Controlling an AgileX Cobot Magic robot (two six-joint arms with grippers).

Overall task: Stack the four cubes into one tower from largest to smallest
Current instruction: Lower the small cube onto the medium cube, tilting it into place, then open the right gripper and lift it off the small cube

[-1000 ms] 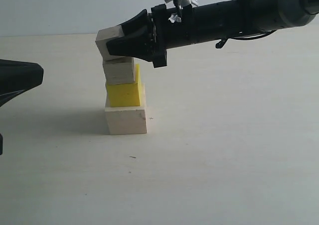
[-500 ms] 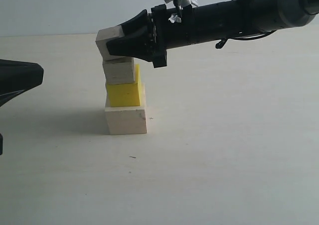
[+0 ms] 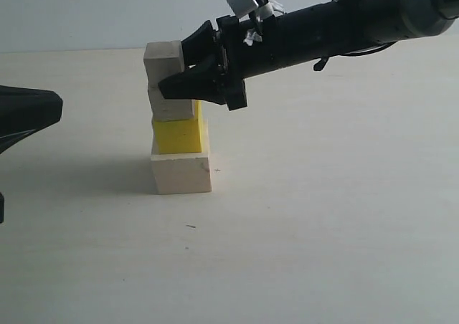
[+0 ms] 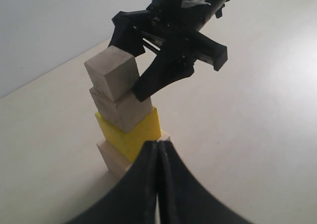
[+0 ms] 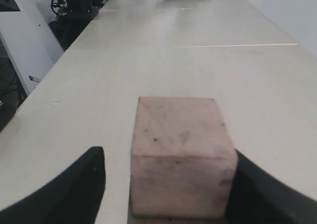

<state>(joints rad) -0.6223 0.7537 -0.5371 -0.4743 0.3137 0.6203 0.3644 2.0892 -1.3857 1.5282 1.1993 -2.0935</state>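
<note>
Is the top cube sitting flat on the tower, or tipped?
Flat: the small cube shows level edges in the exterior view, and its base rests on the medium cube.

- Cubes, total count: four, all visible in the exterior view.
- Pale unpainted wooden cubes: three, namely one large pale cube (image 3: pixel 181 172), one medium pale cube (image 3: pixel 169 110) and one small pale cube (image 3: pixel 161 57).
- Yellow cube (image 3: pixel 177 135): one.
- Grippers: two, namely one left gripper (image 4: pixel 158 152) and one right gripper (image 3: pixel 173 69).
- Fingers (image 5: pixel 84 184) per gripper: two, black.
- Table (image 3: pixel 323 231): one.
</note>
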